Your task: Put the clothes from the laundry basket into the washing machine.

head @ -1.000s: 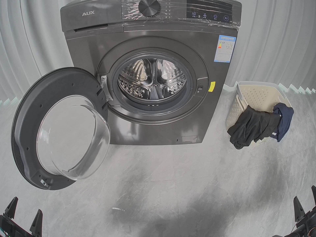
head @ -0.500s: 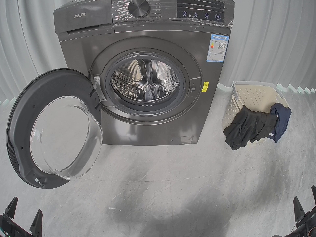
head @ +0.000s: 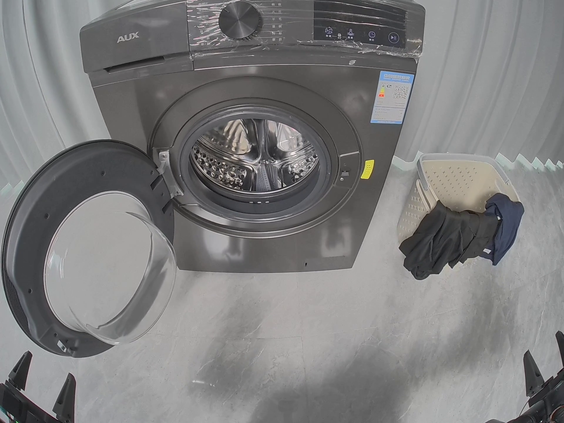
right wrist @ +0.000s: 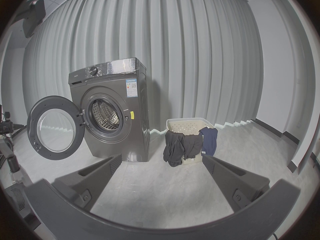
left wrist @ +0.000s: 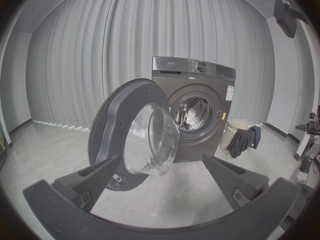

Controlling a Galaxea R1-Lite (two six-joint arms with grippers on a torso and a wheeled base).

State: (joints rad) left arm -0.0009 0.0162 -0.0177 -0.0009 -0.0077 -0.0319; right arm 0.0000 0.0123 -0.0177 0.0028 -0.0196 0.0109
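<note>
Nearest, the left end effector sits low at the near left, its 2 fingers spread wide with nothing between them. The right end effector sits low at the near right, also released and empty. Beyond them lies the grey marbled floor. Farther in on the left, the round door stands swung fully open to the left, its glass bowl bulging toward the near side. Behind it the grey washing machine stands on the floor, with its steel drum showing through the open port. To its right, apart from it, stands the pale laundry basket. 2 pieces of clothing hang over its near rim: a black garment draping down the front, and a navy garment just right of it, touching it. A pale pleated curtain runs behind everything.
</note>
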